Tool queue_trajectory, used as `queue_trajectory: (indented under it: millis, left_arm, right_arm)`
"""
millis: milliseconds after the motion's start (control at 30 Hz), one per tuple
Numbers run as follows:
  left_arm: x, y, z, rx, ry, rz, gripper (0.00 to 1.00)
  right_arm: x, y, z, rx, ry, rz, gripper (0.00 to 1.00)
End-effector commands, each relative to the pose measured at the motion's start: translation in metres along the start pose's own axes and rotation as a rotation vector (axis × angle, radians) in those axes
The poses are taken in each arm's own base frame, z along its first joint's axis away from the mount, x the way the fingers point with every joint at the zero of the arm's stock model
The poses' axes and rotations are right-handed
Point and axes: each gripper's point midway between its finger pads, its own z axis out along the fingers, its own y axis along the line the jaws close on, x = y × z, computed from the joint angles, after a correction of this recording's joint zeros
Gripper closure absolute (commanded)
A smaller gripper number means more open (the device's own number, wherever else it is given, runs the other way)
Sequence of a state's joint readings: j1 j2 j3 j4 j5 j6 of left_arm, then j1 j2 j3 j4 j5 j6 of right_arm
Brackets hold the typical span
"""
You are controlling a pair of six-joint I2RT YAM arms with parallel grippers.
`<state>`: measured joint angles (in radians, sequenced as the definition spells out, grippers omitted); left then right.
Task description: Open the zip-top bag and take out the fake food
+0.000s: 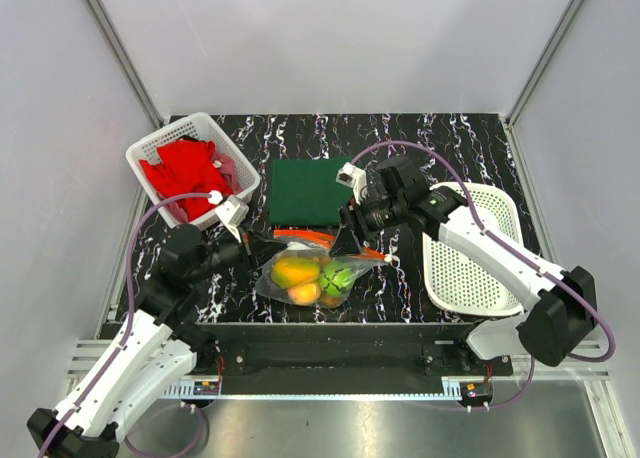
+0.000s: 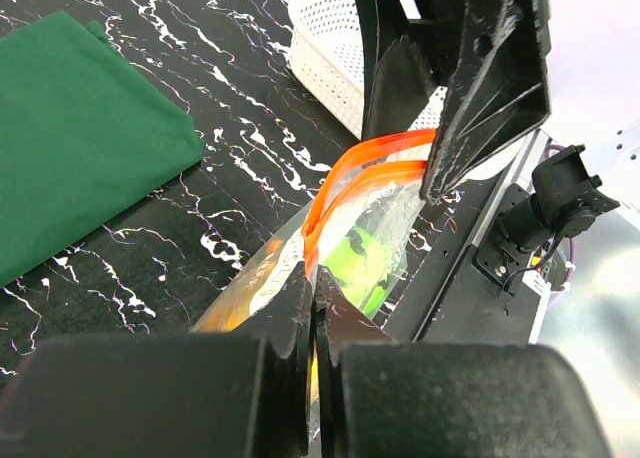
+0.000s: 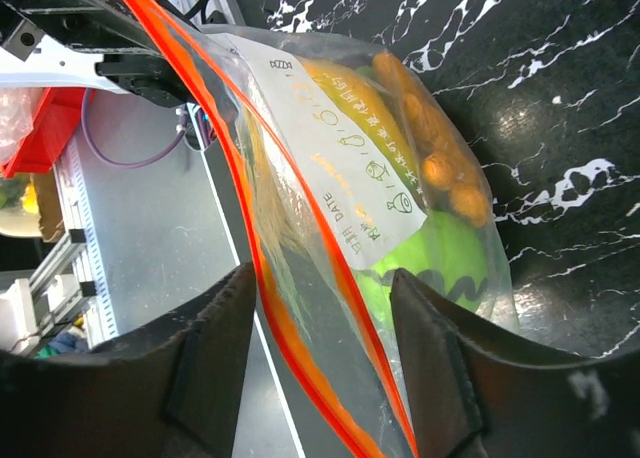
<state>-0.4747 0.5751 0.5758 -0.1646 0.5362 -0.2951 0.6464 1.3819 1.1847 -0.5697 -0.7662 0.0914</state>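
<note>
- The left pincer [image 2: 313, 300] is closed tight, its 2 fingers pressed together on one end of the orange-red zip strip [image 2: 362, 164] of the zip-top bag [image 1: 312, 274].
- From that grip the bag runs straight ahead of the left pincer, across the black marbled table [image 1: 450, 138], to the right pincer [image 3: 318, 350].
- The right pincer stands with its fingers [image 3: 212, 350] apart. Both orange-red lines of the zip strip pass through the gap between them.
- Whether either right pad presses the plastic, I cannot tell.
- The fake food [image 1: 303, 274] is inside the bag, just below and in front of both pincers.
- Seen from the right wrist, a green piece [image 3: 440, 260] lies just beyond the right-hand finger, with an orange knobbly piece [image 3: 440, 150] past it and a yellow-orange piece [image 3: 340, 100] beside that.
- A white printed label [image 3: 330, 183] on the bag faces the right pincer.
- A dark green cloth [image 1: 308, 190] lies flat on the table just behind the right pincer.
- A white basket [image 1: 150, 150] holding a red cloth [image 1: 185, 173] sits behind the left pincer.
- A second white basket [image 1: 470, 263] lies on the outer side of the right pincer, under its arm.
</note>
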Motion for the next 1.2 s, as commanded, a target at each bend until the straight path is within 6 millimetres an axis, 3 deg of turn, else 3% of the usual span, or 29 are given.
queue_trajectory:
  millis: [0, 133, 233, 433, 633, 900, 1167]
  left_arm:
    - [-0.023, -0.015, -0.006, 0.053, -0.059, 0.060, 1.00]
    - [-0.020, -0.015, -0.007, 0.051, -0.053, 0.056, 1.00]
    - [-0.022, -0.016, -0.008, 0.054, -0.058, 0.059, 1.00]
    - [-0.020, -0.017, -0.008, 0.059, -0.044, 0.067, 1.00]
    - [-0.017, -0.017, -0.007, 0.069, -0.030, 0.065, 1.00]
    - [-0.014, -0.018, -0.008, 0.080, -0.019, 0.070, 1.00]
    - [-0.015, -0.019, -0.008, 0.085, -0.017, 0.073, 1.00]
  right_arm:
    - [-0.019, 0.008, -0.018, 0.047, -0.090, -0.055, 0.34]
    - [-0.029, 0.008, -0.028, 0.052, -0.123, -0.057, 0.33]
    - [-0.026, 0.003, -0.025, 0.052, -0.105, -0.041, 0.35]
    - [-0.027, -0.008, -0.021, 0.040, -0.086, 0.007, 0.48]
    - [-0.033, -0.005, -0.028, 0.026, -0.104, -0.014, 0.43]
    - [-0.044, -0.017, -0.039, 0.070, -0.134, -0.014, 0.35]
    - [-0.030, -0.022, -0.028, 0.018, -0.063, -0.004, 0.37]
